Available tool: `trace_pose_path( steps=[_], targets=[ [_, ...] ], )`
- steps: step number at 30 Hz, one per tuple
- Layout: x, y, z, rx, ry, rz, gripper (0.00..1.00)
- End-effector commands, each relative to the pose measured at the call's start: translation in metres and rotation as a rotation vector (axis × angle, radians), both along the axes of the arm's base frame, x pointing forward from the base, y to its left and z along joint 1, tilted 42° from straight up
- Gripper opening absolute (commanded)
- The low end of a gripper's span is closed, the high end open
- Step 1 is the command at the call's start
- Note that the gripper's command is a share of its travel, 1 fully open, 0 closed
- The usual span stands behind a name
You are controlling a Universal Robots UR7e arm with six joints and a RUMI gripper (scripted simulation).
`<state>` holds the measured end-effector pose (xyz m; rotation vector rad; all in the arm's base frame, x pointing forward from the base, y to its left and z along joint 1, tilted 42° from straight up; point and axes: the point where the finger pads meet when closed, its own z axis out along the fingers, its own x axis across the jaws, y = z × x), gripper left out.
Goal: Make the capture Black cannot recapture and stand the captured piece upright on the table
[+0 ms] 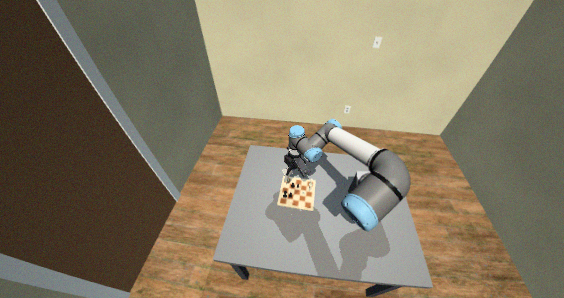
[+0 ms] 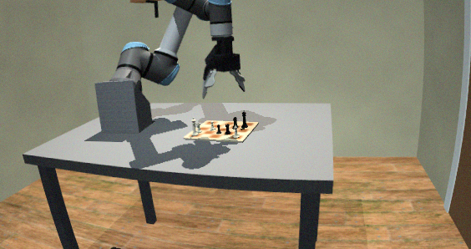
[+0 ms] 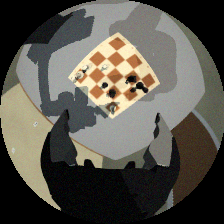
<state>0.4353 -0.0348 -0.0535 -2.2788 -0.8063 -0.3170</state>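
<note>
The arm (image 2: 175,29) is built of grey and pale silver tubes joined by dark grey elbows, each joint capped in light blue. It rises from a plain grey block (image 2: 121,109). Its hand (image 2: 223,85) has a black body ending in two tapered grey fingers (image 2: 207,83).

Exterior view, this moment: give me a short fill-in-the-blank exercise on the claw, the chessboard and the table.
1. The claw hangs ____ the chessboard, touching no piece.
2. Its fingers stand ____, with nothing between them.
3. The chessboard lies flat on the grey ____.
4. The tallest black piece stands ____ on the board.

Missing words: above; open; table; upright
</note>
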Motion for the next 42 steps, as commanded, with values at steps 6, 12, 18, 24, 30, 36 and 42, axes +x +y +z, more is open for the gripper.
trace_pose_path(
  steps=[6, 12, 18, 24, 30, 36, 42],
  targets=[
    [0.002, 0.005, -0.004, -0.012, 0.31, -0.337, 1.0],
    [0.003, 0.007, -0.006, -0.012, 0.429, -0.467, 1.0],
    [0.005, 0.009, -0.01, -0.011, 0.6, -0.654, 1.0],
    [0.006, 0.01, -0.014, -0.01, 0.732, -0.798, 1.0],
    [0.007, 0.01, -0.017, -0.01, 0.851, -0.928, 1.0],
    [0.007, 0.01, -0.021, -0.009, 0.975, -1.063, 1.0],
    [0.007, 0.01, -0.023, -0.009, 1.044, -1.138, 1.0]
  ],
)
